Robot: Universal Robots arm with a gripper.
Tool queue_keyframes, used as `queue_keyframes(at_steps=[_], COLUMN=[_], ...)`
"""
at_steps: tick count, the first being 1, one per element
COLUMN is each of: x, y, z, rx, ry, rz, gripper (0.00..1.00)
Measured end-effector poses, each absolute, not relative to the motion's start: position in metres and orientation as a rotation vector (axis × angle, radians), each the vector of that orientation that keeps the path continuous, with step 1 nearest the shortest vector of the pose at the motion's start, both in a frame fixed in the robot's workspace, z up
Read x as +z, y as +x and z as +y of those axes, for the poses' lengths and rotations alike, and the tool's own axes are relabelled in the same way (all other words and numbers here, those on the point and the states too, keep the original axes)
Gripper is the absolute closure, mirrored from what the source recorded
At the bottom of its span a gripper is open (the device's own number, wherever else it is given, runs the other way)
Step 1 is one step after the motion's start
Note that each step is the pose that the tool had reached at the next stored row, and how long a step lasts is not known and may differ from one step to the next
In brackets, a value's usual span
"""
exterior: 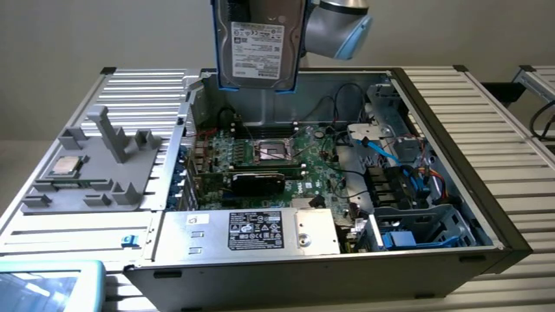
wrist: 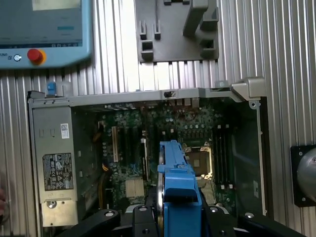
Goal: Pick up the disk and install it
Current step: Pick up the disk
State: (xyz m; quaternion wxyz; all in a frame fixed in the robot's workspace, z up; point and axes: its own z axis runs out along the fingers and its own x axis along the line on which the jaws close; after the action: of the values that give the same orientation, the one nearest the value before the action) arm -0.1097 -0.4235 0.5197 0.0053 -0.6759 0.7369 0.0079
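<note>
The disk [exterior: 258, 49], silver-grey with a white label and blue rails, hangs upright high over the back of the open computer case [exterior: 451, 130]. In the wrist view the disk [wrist: 175, 168] shows edge-on, blue rail forward, clamped between my gripper's [wrist: 178, 213] black fingers [wrist: 145, 215]. The gripper is shut on it. Below the disk lie the motherboard [wrist: 128, 148] and its processor socket [wrist: 201, 160]. A grey drive cage [exterior: 433, 227] with blue parts sits at the case's near corner on the exterior view's right.
The silver power supply [exterior: 260, 231] with a black label fills the case's front. A grey fixture [exterior: 104, 162] on the exterior view's left carries a small silver chip [exterior: 67, 167]. A teach pendant [wrist: 44, 24] with a red button lies on the ribbed table.
</note>
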Motion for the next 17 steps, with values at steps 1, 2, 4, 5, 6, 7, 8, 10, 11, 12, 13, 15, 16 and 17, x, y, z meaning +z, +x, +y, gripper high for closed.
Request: queue_keyframes(at_steps=[1, 2, 4, 5, 6, 7, 8, 10, 11, 12, 13, 15, 16, 17], x=[0.520, 0.520, 0.520, 0.520, 0.520, 0.520, 0.520, 0.520, 0.520, 0.520, 0.520, 0.520, 0.520, 0.520], y=[-0.107, -0.105, -0.101, -0.100, -0.098, -0.097, -0.095, -0.092, -0.091, -0.089, -0.087, -0.083, -0.081, -0.080], z=[-0.426, -0.428, -0.433, -0.436, -0.439, -0.442, -0.444, -0.450, -0.453, -0.456, -0.458, -0.465, -0.468, -0.471], rx=[0.024, 0.024, 0.024, 0.024, 0.024, 0.024, 0.024, 0.024, 0.024, 0.024, 0.024, 0.024, 0.024, 0.024], ry=[-2.116, -2.116, -2.116, -2.116, -2.116, -2.116, -2.116, -2.116, -2.116, -2.116, -2.116, -2.116, -2.116, -2.117], rz=[2.307, 2.308, 2.308, 2.308, 2.308, 2.308, 2.308, 2.308, 2.308, 2.308, 2.308, 2.308, 2.308, 2.308], gripper=[0.63, 0.63, 0.63, 0.63, 0.63, 0.63, 0.63, 0.63, 0.63, 0.63, 0.63, 0.63, 0.63, 0.63])
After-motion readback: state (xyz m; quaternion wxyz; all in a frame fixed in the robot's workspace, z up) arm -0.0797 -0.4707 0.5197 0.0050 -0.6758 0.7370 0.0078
